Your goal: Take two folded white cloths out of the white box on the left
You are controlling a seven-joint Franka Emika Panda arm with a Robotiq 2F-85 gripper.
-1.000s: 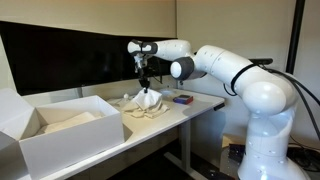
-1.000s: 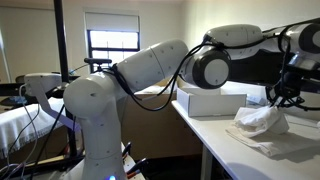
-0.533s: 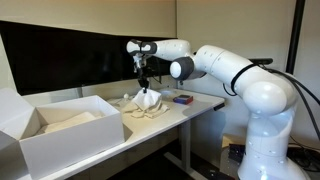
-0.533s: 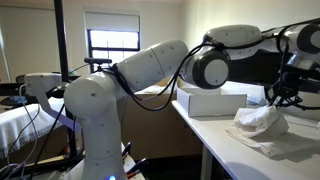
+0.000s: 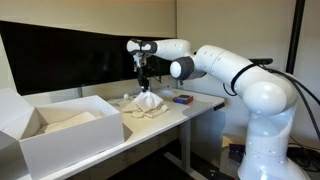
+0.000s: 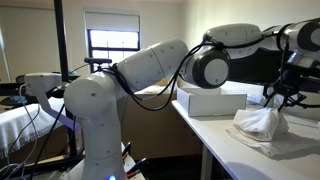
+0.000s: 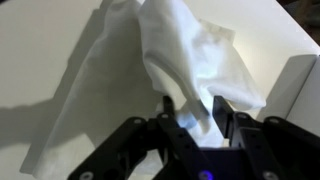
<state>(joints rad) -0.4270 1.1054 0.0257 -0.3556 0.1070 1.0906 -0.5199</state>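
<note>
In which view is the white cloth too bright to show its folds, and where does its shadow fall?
Wrist view: the cloth is washed out in its upper part, its shadow lies on the table at lower left, the gripper is dark and blurred. In an exterior view the window glares.

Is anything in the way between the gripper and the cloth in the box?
Nothing visible. The gripper is over the table cloth. Only bare table lies between it and the open-topped box, where the box cloth lies uncovered.

2 ext. cams opposed; wrist close-up
</note>
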